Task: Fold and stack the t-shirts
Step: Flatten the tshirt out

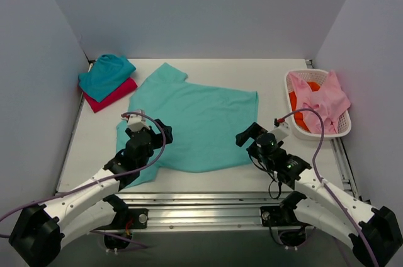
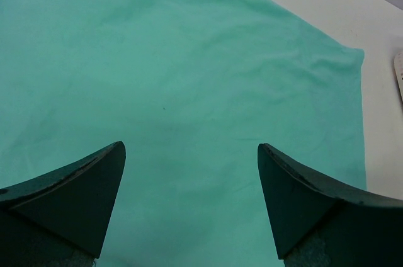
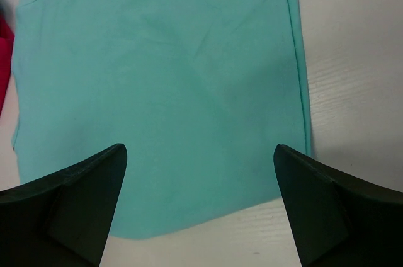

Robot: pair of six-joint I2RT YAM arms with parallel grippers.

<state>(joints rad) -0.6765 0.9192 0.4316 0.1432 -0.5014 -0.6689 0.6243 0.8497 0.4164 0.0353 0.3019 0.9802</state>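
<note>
A large mint-green t-shirt (image 1: 195,122) lies spread flat in the middle of the table, one sleeve pointing to the back left. At the back left corner a folded teal t-shirt (image 1: 106,75) rests on a magenta-red one (image 1: 114,97). My left gripper (image 1: 158,130) hovers open over the green shirt's near left part; the left wrist view shows its jaws wide apart (image 2: 190,147) with only green cloth (image 2: 189,59) beneath. My right gripper (image 1: 247,136) stands open at the shirt's near right corner, its jaws (image 3: 200,148) spanning the hem (image 3: 189,216), holding nothing.
A white lattice basket (image 1: 343,130) at the right edge holds pink and orange cloth. Bare white table (image 3: 352,59) lies to the right of the green shirt. A sliver of the magenta shirt (image 3: 5,59) shows at the left edge of the right wrist view.
</note>
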